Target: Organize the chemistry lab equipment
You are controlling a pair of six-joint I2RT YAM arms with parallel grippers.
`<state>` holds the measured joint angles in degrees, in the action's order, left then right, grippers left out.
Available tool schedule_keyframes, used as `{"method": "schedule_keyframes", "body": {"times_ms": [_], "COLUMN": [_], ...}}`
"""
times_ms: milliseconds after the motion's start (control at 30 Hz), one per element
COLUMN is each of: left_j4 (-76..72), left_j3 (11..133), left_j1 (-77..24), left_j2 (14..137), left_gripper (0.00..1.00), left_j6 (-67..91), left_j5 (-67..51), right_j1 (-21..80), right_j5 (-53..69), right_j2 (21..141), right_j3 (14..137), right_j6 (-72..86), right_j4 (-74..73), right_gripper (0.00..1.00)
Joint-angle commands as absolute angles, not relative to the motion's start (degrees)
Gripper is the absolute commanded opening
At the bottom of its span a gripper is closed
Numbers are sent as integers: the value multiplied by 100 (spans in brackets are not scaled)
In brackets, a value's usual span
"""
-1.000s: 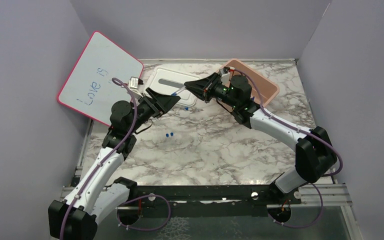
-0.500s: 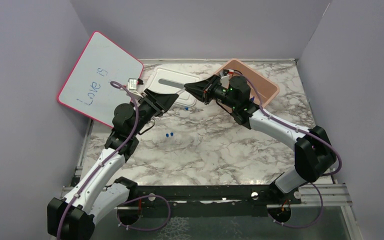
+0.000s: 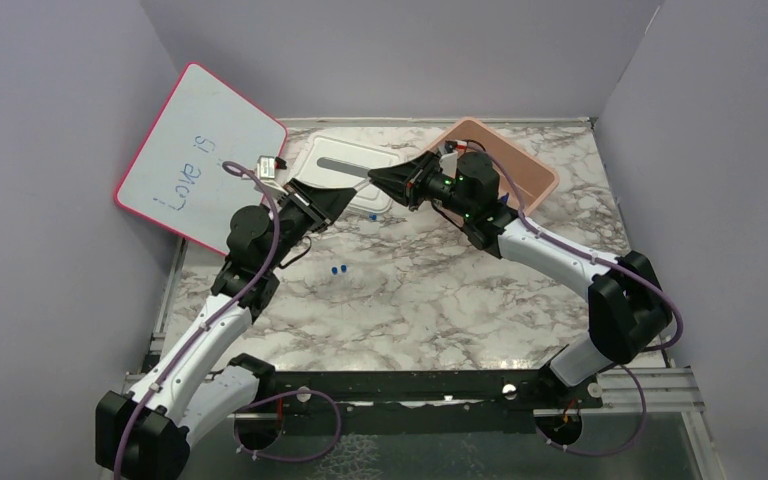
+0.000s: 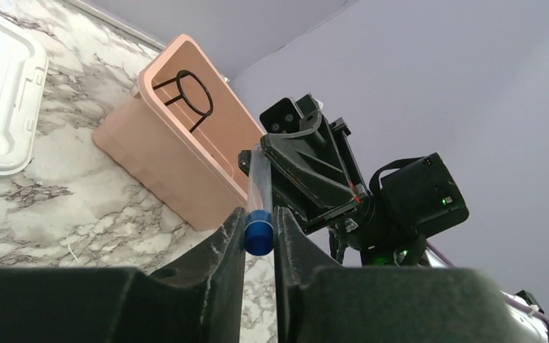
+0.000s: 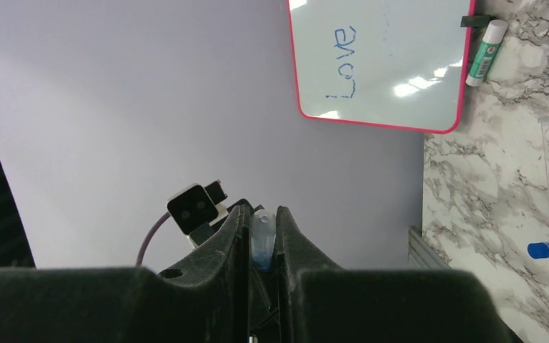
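Observation:
A clear glass tube (image 4: 259, 179) with a blue cap (image 4: 259, 236) on its near end hangs in the air between the two arms. My left gripper (image 4: 259, 232) is shut on the blue cap, with both fingers touching its sides. My right gripper (image 5: 262, 236) is shut on the other end of the tube (image 5: 262, 230). From above, the left gripper (image 3: 352, 193) and the right gripper (image 3: 380, 177) meet tip to tip over the near edge of the white tray (image 3: 335, 160). A black wire ring stand (image 4: 193, 96) stands inside the pink bin (image 4: 150, 150).
Loose blue caps (image 3: 339, 269) lie on the marble table, with another cap (image 3: 372, 215) by the tray. The pink-framed whiteboard (image 3: 200, 150) leans at the back left with a green-and-white stick (image 5: 485, 43) beside it. The pink bin (image 3: 520, 165) sits at the back right.
My left gripper's jaws have closed from wide apart onto the blue cap. Both arms have stayed almost in place, tips together.

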<state>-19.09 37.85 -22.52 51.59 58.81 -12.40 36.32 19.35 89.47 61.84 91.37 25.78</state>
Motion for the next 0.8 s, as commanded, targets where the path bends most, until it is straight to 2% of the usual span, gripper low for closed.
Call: {"method": "schedule_keyframes", "body": {"times_ms": [0, 67, 167, 233, 333, 400, 600, 767], "left_j4": [-2083, -1857, -894, -137, 1430, 2460, 4902, 6032], "left_j3": [3870, 4028, 4512, 4818, 5452, 5916, 6822, 6855], "left_j1": [-2276, -2276, -2276, -2274, -2268, -2259, -2241, -2241], "left_j2": [5102, 5179, 5376, 5409, 5516, 5661, 6049, 6222], "left_gripper": [16, 13, 10, 10, 9, 9, 9, 9], "left_j6": [5730, 5578, 5219, 4935, 4357, 3953, 2961, 2791], "left_j5": [-1269, -1362, -1352, -1208, -759, -408, 498, 653], "right_j1": [3613, 3619, 3615, 3609, 3565, 3535, 3533, 3540], "right_j5": [2014, 2012, 1896, 1758, 1456, 1220, 720, 873], "right_j2": [9019, 8988, 8873, 8723, 8396, 8135, 7429, 7214], "right_j3": [6161, 6133, 6048, 5950, 5659, 5376, 4671, 4233], "right_j6": [9035, 8957, 8706, 8439, 7989, 7642, 6418, 5799], "right_j4": [2479, 2461, 2304, 2040, 1694, 1549, 1012, 754], "right_gripper": [7, 13, 35, 46, 56, 59, 59, 58]}}
